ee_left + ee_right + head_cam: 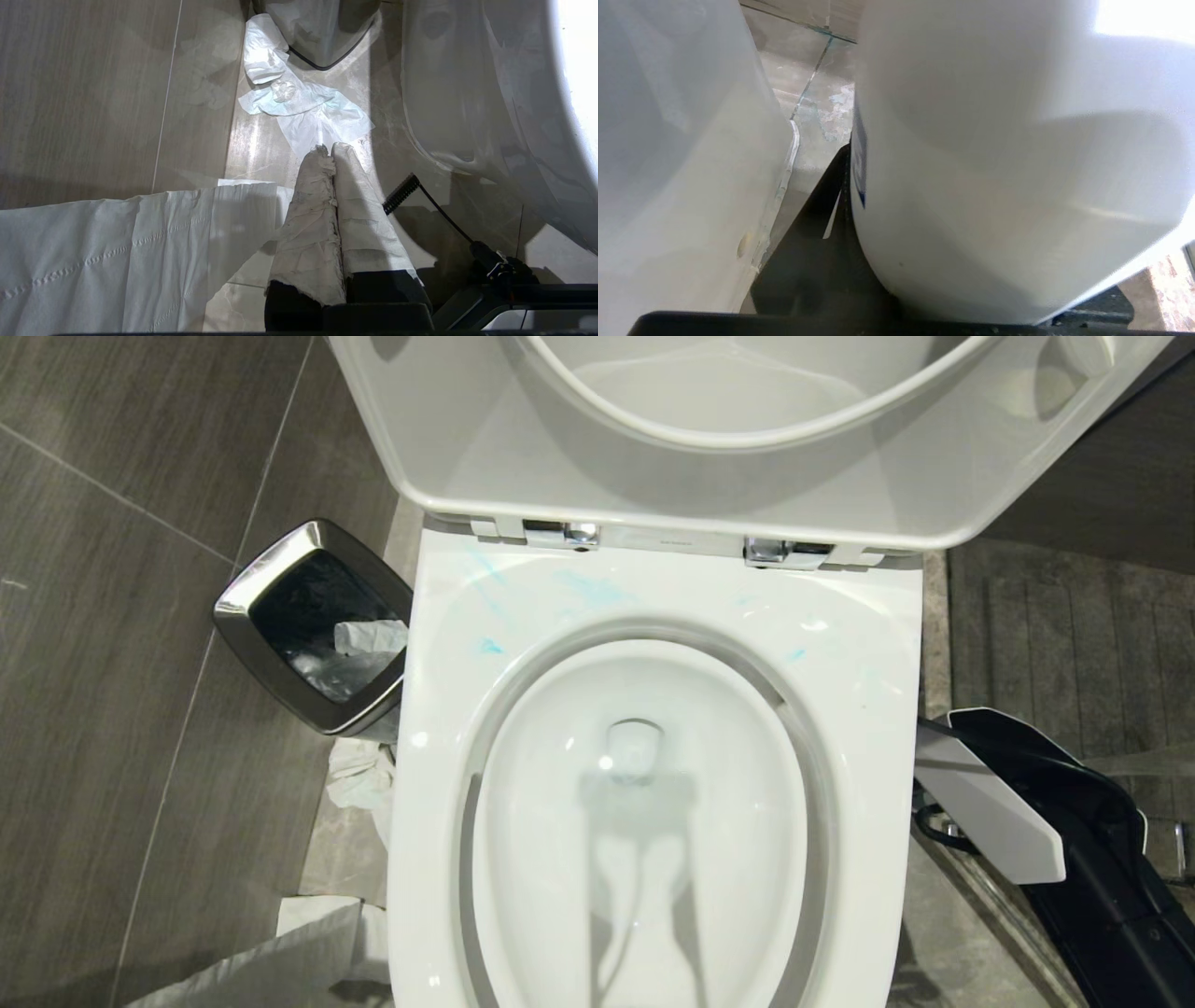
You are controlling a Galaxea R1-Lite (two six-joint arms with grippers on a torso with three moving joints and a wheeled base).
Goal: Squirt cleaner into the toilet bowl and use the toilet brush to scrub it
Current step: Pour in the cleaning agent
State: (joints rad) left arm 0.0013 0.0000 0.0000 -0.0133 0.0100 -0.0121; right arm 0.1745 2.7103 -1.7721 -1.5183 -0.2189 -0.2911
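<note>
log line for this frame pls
left gripper: shut, idle above floor | right arm: beside toilet bowl | cleaner: fills right wrist view

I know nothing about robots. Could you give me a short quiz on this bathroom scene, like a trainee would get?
1. True or false: the toilet lid is raised.
2. What stands at the robot's left of the toilet bowl? A) a steel-rimmed waste bin B) a bucket C) a stool
3. Fill in: the smears around the bowl's opening are ____ in colour.
Key: 1 true; 2 A; 3 blue.
</note>
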